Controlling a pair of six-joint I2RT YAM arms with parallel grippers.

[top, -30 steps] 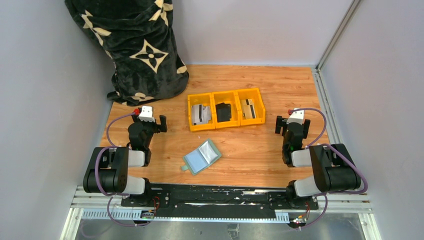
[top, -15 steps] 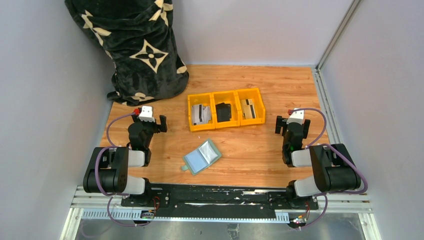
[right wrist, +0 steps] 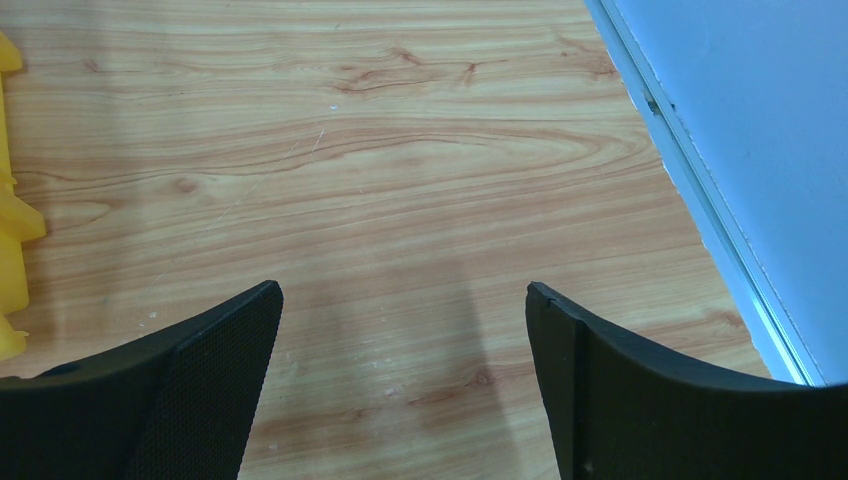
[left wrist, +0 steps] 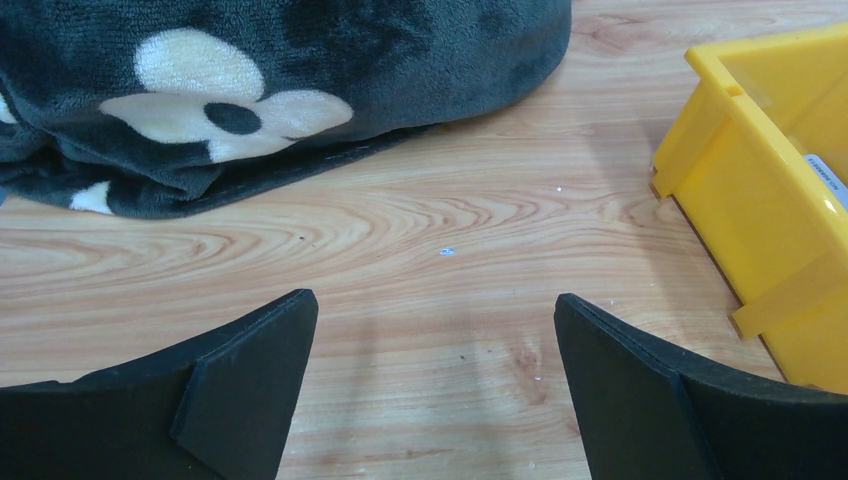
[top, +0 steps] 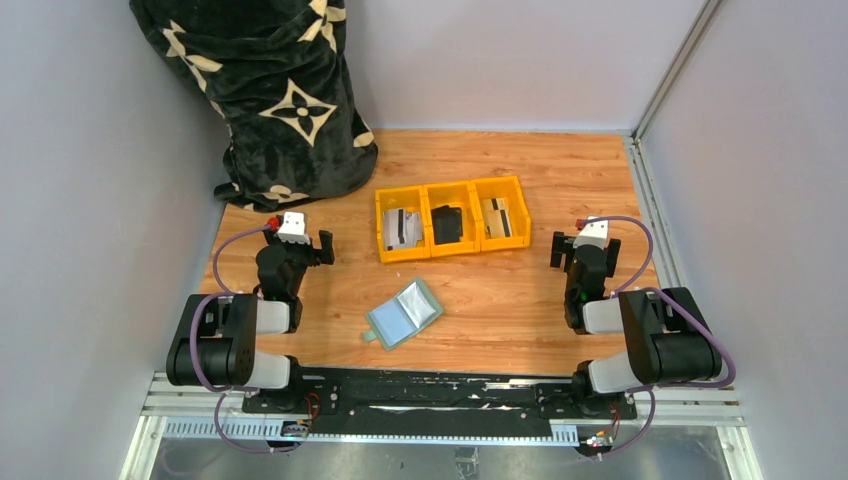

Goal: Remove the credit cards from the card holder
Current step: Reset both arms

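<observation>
The sage-green card holder (top: 403, 314) lies open on the wooden table near the front middle, its clear sleeves facing up. Credit cards lie in the yellow tray: pale ones with a dark stripe in the left compartment (top: 402, 228) and in the right compartment (top: 504, 219). My left gripper (top: 322, 247) is open and empty at the left, well apart from the holder. My right gripper (top: 556, 250) is open and empty at the right. In the left wrist view my gripper (left wrist: 437, 310) is over bare wood; in the right wrist view my gripper (right wrist: 403, 300) is too.
The yellow three-compartment tray (top: 450, 187) stands behind the holder, with black cards (top: 447, 225) in its middle compartment; its corner shows in the left wrist view (left wrist: 760, 190). A dark patterned blanket (top: 270, 100) is heaped at the back left. Grey walls (right wrist: 740, 120) enclose the table.
</observation>
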